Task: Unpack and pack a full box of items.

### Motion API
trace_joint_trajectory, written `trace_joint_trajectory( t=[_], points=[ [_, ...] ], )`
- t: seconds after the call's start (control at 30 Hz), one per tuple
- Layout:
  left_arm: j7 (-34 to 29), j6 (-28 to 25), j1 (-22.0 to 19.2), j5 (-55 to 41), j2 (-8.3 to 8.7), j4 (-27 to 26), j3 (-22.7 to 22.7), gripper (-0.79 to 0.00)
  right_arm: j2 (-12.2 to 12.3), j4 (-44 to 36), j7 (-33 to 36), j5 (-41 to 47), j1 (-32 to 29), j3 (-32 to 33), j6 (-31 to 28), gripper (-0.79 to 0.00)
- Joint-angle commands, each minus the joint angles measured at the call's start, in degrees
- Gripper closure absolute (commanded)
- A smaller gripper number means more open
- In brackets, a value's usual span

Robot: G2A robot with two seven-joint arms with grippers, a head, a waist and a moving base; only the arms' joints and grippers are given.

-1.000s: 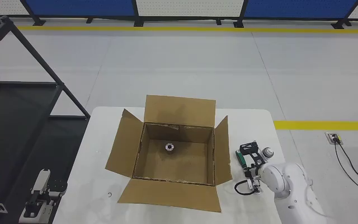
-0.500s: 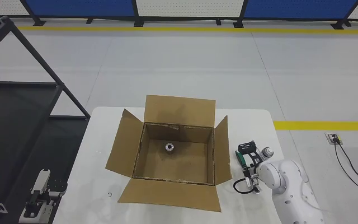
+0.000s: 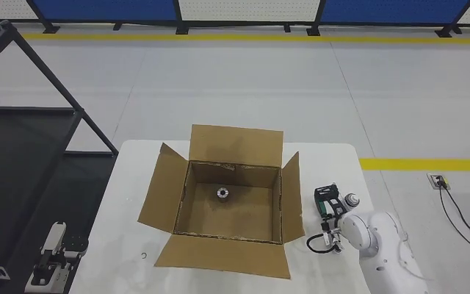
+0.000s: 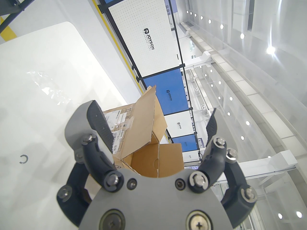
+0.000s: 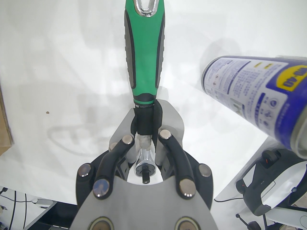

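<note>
Right wrist view: right gripper (image 5: 145, 125) clenched on green-handled ratchet wrench (image 5: 144, 48).
Spray can (image 5: 259, 99) beside; left gripper (image 4: 158, 125) fingers spread wide apart.

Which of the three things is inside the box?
The small round metal part, alone inside the cardboard box. The green-handled wrench is in the right gripper; the spray can stands outside on the table.

1. A big industrial test hall, by the look of it: pale grey floor (image 3: 242, 81) with a painted yellow line (image 3: 220, 37).
2. Blue and white partition panels (image 3: 103, 7) fence off the bay.
3. High white ceiling (image 4: 239, 77) overhead, with rows of spotlights (image 4: 271, 48).
</note>
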Motion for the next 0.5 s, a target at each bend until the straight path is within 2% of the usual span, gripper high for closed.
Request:
trace_joint_trajectory(
  t=[0.0, 0.47],
  points=[
    [0.0, 0.0, 0.0, 0.0, 0.0, 0.0, 0.0, -0.785, 0.2, -2.5, -0.2, 0.3, -1.4, 1.0, -0.1, 0.0],
    [0.0, 0.0, 0.0, 0.0, 0.0, 0.0, 0.0, -0.785, 1.6, -27.4, -6.3, 6.3, -15.6, 10.2, -2.2, 0.0]
  ],
)
